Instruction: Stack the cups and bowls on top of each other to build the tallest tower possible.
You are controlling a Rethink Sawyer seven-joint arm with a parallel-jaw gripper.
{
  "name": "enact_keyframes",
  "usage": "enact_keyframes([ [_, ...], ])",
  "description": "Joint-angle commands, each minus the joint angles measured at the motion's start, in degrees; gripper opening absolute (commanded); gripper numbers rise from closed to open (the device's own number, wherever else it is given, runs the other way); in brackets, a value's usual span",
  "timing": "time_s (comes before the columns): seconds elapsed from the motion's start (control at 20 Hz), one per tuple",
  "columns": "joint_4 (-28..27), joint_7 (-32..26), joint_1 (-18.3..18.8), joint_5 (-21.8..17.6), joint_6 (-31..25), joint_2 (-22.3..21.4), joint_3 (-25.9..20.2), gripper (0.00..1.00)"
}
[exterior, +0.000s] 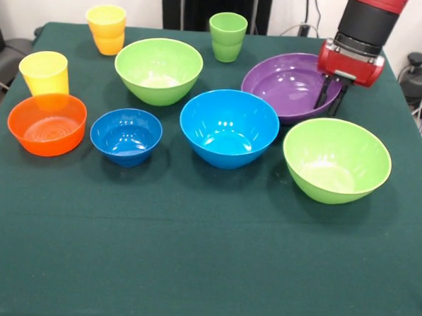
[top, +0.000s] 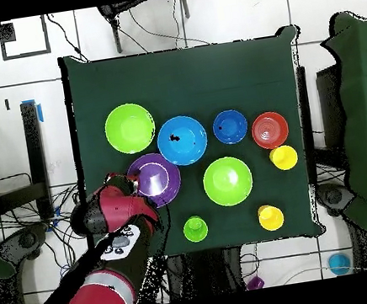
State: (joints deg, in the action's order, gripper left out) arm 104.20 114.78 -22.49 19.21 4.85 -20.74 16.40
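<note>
My gripper (exterior: 329,99) is open, with one finger inside and one outside the right rim of the wide purple bowl (exterior: 286,83); it also shows in the overhead view (top: 132,183). Each bowl stands alone: two large light green bowls (exterior: 158,70) (exterior: 336,159), the large blue bowl (exterior: 229,127), the small blue bowl (exterior: 126,136) and the small orange bowl (exterior: 46,123). A yellow cup (exterior: 43,71) stands behind the orange bowl. An orange-yellow cup (exterior: 107,41) stands at the back. The light green cup (exterior: 227,36) stands at the back. No red cup shows.
The dark green tablecloth (exterior: 192,256) covers the table, with a wide bare strip toward the camera. The arm (top: 107,247) comes in over the table's edge beside the purple bowl (top: 159,179). Cables and chairs lie around the table.
</note>
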Motion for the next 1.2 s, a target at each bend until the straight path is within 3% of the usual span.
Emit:
enact_keyframes([
  [0.05, -2.7, 7.9, 0.7, 0.2, -3.7, -0.5, -5.1, 0.0],
  [1.2, -2.7, 7.5, -0.1, 0.7, -6.0, -1.6, -3.9, 0.0],
])
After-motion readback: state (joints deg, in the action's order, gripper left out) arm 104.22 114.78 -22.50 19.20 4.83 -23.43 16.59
